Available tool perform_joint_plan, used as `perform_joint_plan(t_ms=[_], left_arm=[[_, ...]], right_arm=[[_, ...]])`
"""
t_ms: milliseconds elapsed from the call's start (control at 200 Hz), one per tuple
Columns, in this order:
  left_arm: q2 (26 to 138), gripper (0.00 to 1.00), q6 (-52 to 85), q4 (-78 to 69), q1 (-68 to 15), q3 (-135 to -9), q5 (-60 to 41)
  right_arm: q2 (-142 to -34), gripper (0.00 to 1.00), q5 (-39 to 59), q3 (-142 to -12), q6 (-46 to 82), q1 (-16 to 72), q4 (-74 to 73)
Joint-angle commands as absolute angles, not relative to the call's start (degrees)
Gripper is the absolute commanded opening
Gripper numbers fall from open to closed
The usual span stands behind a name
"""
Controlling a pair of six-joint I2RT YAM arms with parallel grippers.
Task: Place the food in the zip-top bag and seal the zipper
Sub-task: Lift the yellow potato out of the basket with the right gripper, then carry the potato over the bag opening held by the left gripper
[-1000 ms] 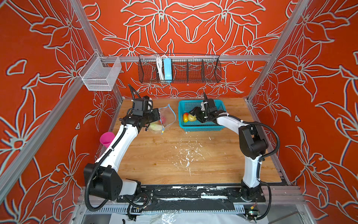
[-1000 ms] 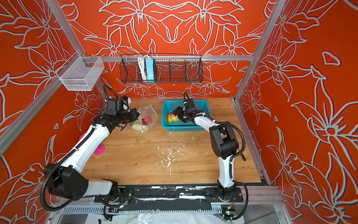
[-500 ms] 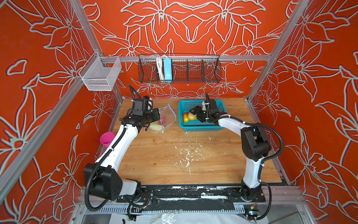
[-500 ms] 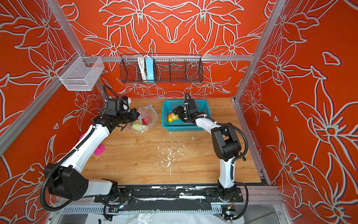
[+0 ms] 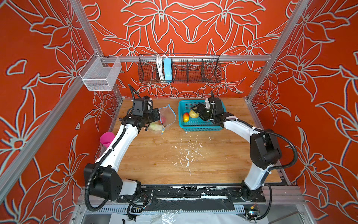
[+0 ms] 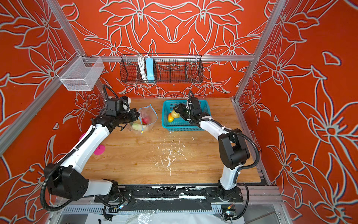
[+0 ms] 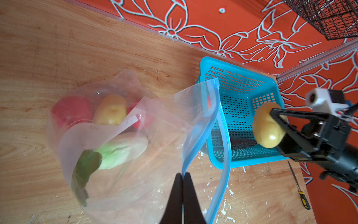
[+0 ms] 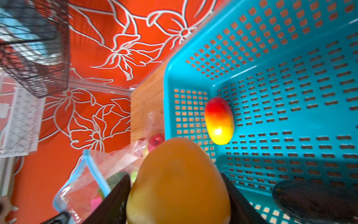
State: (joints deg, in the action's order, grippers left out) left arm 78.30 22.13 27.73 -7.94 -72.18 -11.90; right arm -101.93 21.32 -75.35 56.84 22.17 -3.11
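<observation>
Right wrist view — potato (image 8: 178, 182) blurred, dark lump (image 8: 317, 201) cut off

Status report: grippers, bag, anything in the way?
Left gripper shut on bag edge, mouth open. Right gripper holds potato over basket. Basket wall stands between them.

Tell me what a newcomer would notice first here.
The loud orange floral walls surround everything. At the back of the table, the right gripper holds a yellow potato over the teal basket, where a mango lies. To its left in both top views, the left gripper pinches the rim of the open bag, with food inside.
</observation>
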Motion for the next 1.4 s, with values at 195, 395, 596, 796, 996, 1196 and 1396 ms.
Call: perform_joint_plan(t_ms=[195,395,596,796,996,1196,1396], left_arm=[[77.6,0.0,22.4,27.4,-8.3,-72.1,-12.1],[77.3,0.0,22.5,27.4,-8.3,-72.1,-12.2],[77.3,0.0,22.4,27.4,-8.3,-72.1,-11.9],[77.2,0.0,22.4,27.4,-8.3,-72.1,-12.1],[77.1,0.0,22.4,27.4,-8.3,-72.1,-12.3],[76.9,0.0,22.3,27.4,-8.3,-72.0,-11.9],[76.9,0.0,22.5,27.3,-8.3,-72.0,-12.2]], right_arm=[[-98.0,0.43,20.5,-72.6,56.1,24.1,-5.5],[-97.2,0.42,19.9,-73.1,54.7,26.7,-5.4],[-96.4,0.42,19.3,-74.8,52.7,29.1,-5.5],[-95.3,0.42,17.8,-76.6,49.6,31.8,-5.1],[-94.8,0.42,17.1,-77.5,48.3,33.8,-5.1],[-95.3,0.42,17.0,-79.4,45.9,35.5,-5.7],[-96.5,0.42,18.0,-80.2,45.1,37.0,-7.3]])
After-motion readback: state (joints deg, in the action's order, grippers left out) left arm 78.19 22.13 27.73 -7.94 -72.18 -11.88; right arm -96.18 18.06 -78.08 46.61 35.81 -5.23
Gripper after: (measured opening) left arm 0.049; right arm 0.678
